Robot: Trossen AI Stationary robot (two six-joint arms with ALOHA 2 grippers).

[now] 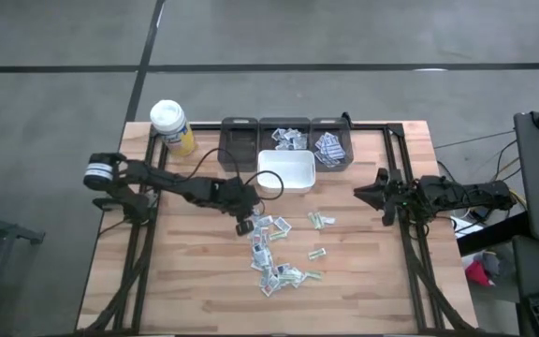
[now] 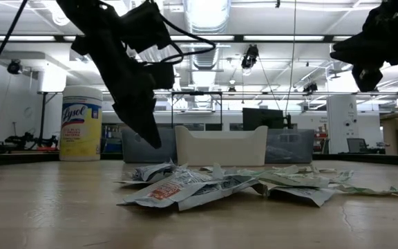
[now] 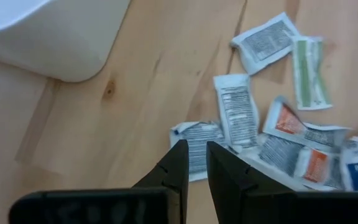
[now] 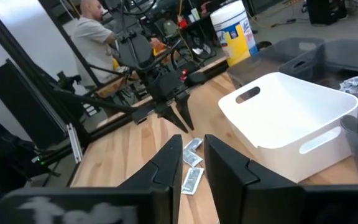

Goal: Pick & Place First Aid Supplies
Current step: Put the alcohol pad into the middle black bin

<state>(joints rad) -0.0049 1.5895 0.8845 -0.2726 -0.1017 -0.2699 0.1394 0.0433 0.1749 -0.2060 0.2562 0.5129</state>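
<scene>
— Beside the white plastic bin (image 1: pixel 288 169), what lies on the wooden desk (image 1: pixel 195 281)?
— Small flat paper packets (image 1: pixel 274 253), scattered just in front of the bin.
— And the left gripper (image 1: pixel 244 225)?
— Just over the packets' near edge, its fingers (image 3: pixel 178 167) nearly together, nothing between them.
— The right gripper (image 1: pixel 363 195)?
— Well right of the bin, raised, fingers (image 4: pixel 169 158) slightly apart, empty.

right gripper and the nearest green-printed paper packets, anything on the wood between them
Only a small white packet: in the high view, otherwise bare wooden table separates the right gripper from the green-printed paper packets.
</scene>
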